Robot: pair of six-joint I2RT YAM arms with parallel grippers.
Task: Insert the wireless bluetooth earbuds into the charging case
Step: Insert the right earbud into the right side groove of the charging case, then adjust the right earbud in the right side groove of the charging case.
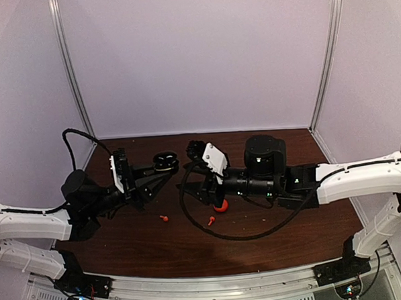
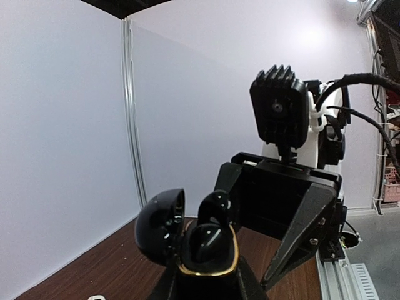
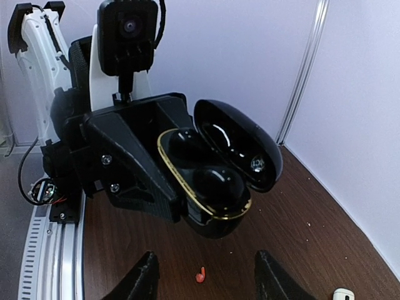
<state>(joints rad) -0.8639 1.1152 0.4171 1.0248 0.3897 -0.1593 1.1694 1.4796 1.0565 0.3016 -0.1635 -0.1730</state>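
Charging case (image 3: 215,187) held in left tool (image 1: 160,168), facing parted right tool (image 3: 205,255).

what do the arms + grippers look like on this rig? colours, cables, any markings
White shell links with black joints on the left arm and right arm. The left gripper and right gripper are black triangular frames. Each wrist has a black finned camera on a white mount. Loose black cables on both. No markings legible.
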